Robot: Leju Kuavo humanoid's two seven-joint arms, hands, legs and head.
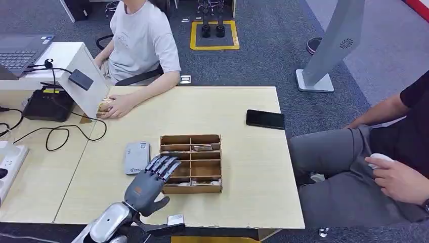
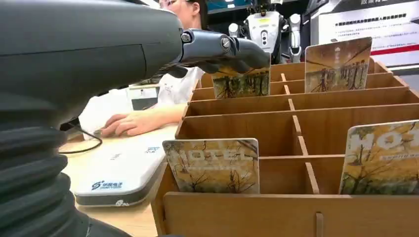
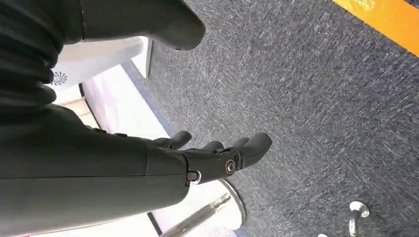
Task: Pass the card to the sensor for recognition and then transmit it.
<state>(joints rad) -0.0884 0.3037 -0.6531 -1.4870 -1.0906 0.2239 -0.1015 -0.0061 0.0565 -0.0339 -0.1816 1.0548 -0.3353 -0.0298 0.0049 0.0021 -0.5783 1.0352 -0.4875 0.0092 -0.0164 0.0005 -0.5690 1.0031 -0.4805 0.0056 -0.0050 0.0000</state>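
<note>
Several cards upright in wooden organizer on worktop, leaning against dividers, some compartments empty. Thin, stiff, light, slick-faced by the look; best pinched at exposed top edge, since lower part sits behind slot wall. Left hand over organizer's near-left corner, fingers extended, holding nothing. Right hand hanging above carpet, fingers apart, empty. Grey card reader flat just beside organizer's left side, likely the sensor. Also around: black phone well apart, cable, seated person's hand at far-left edge. Narrow slots and divider walls crowd finger access.
</note>
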